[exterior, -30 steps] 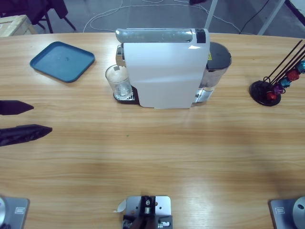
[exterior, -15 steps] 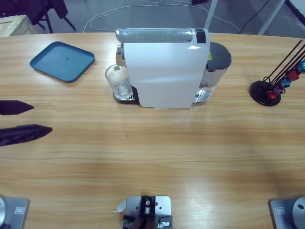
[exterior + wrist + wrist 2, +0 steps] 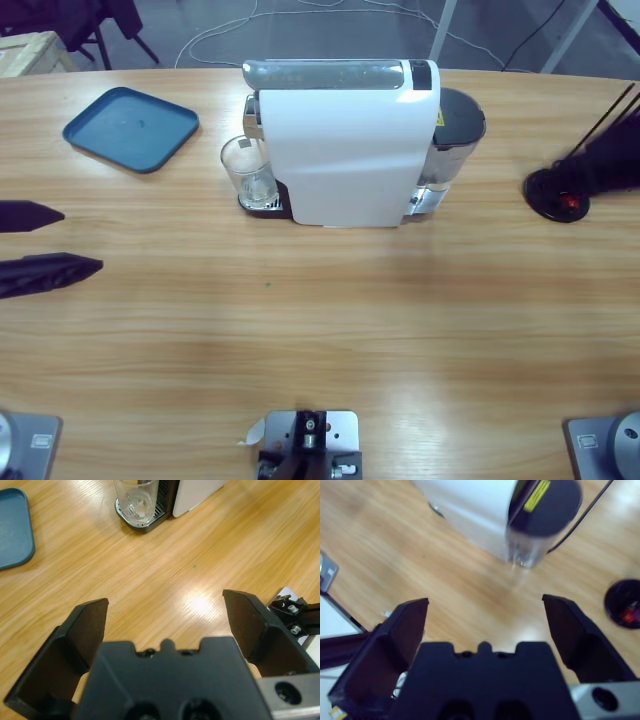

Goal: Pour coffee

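Sitting on the drip tray of the white coffee machine (image 3: 345, 150), clear glass (image 3: 247, 172) (coffee level not discernible). Blue tray (image 3: 131, 128) far-left on desk (image 3: 320, 330). Left tool (image 3: 45, 243) jaws apart, empty, at left edge; right tool (image 3: 482, 625) jaws apart, above the desk by the machine's water tank (image 3: 545, 512).

I see a blue tray (image 3: 131, 128) at upper left, a black capsule stand (image 3: 560, 194) at right, and cables (image 3: 260, 14) along the top.
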